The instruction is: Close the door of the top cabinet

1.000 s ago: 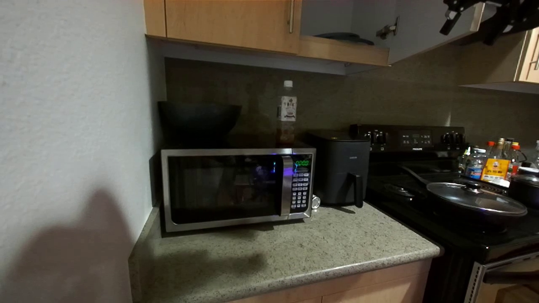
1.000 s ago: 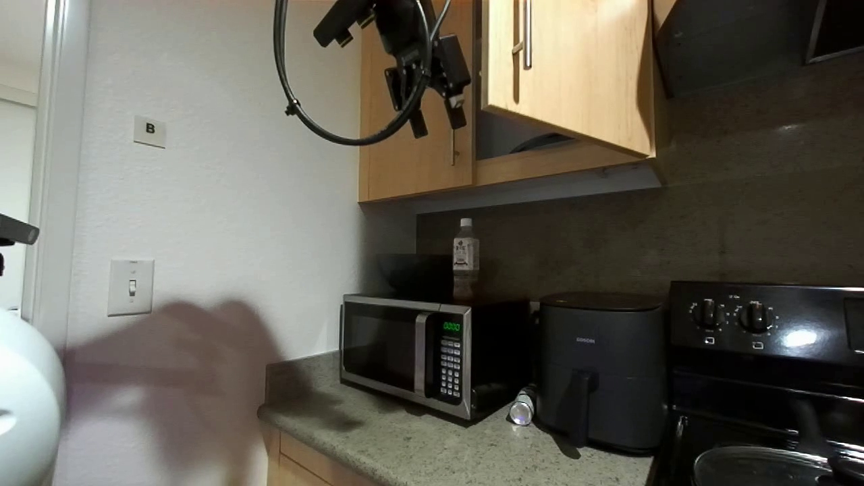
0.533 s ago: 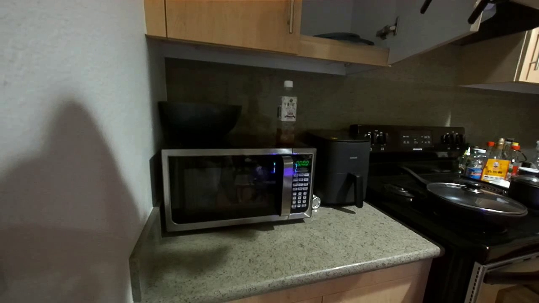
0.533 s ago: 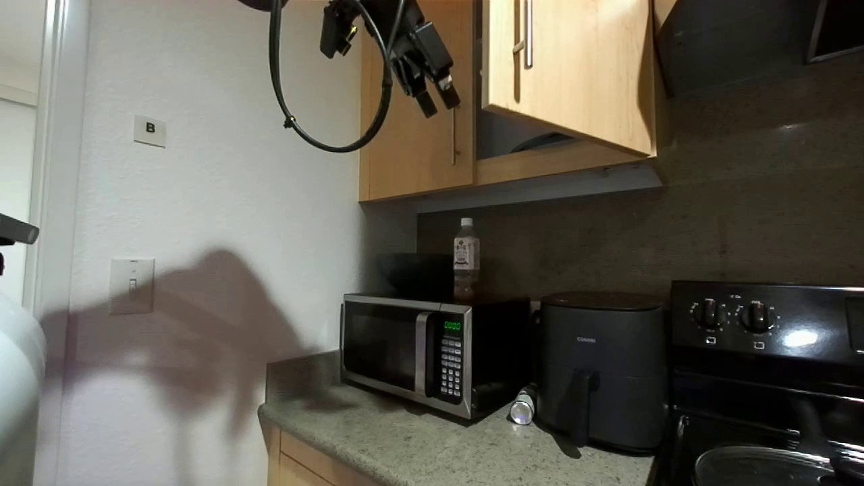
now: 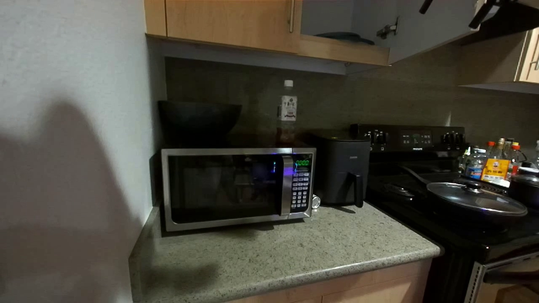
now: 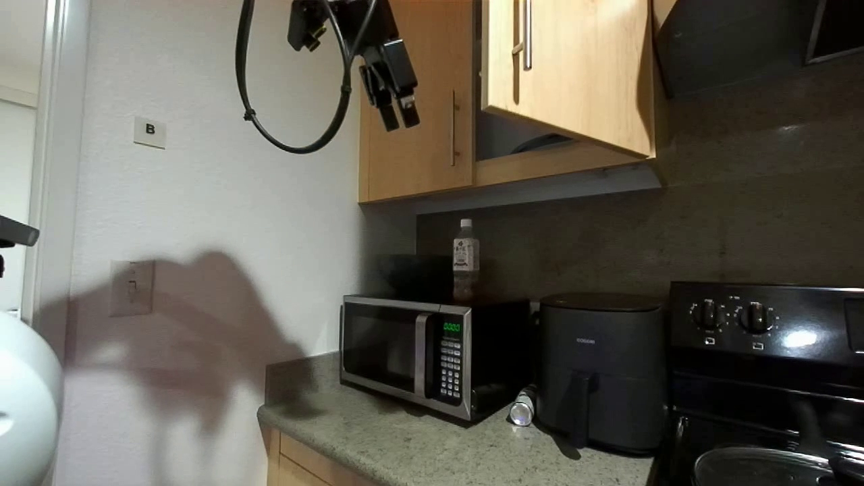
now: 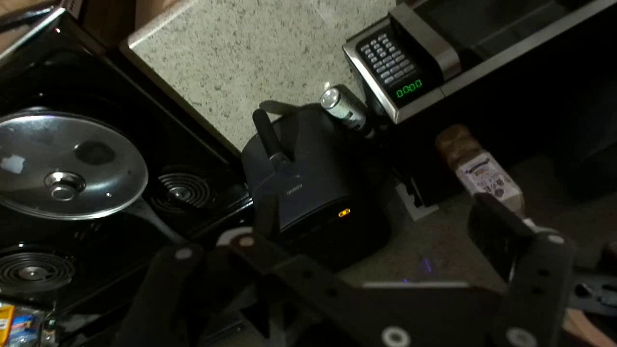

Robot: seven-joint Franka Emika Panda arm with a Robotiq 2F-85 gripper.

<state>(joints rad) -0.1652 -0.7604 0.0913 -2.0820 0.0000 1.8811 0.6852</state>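
The door (image 6: 580, 74) is a light-tan panel with a silver bar handle (image 6: 528, 34). It stands open, swung out from the top cabinet (image 6: 540, 160). In an exterior view its pale grey inner side (image 5: 429, 25) and hinge show, with a dark item inside on the cabinet floor. My gripper (image 6: 400, 120) hangs left of the door's free edge, in front of the wider shut door. Its fingertips also show at the top right (image 5: 452, 14), near the door's free edge. In the wrist view the fingers (image 7: 376, 205) are wide apart with nothing between them. I cannot tell whether the gripper touches the door.
Below the cabinet stand a microwave (image 5: 236, 189) with a dark bowl (image 5: 198, 120) and a bottle (image 5: 288, 109) on top, and a black air fryer (image 5: 343, 168). A stove (image 5: 417, 164) with a lidded pan (image 5: 476, 198) is beside the counter (image 5: 328, 240).
My gripper has moved left in an exterior view, farther from the door's handle edge, and tilted somewhat. In both exterior views the door stays open at the same angle.
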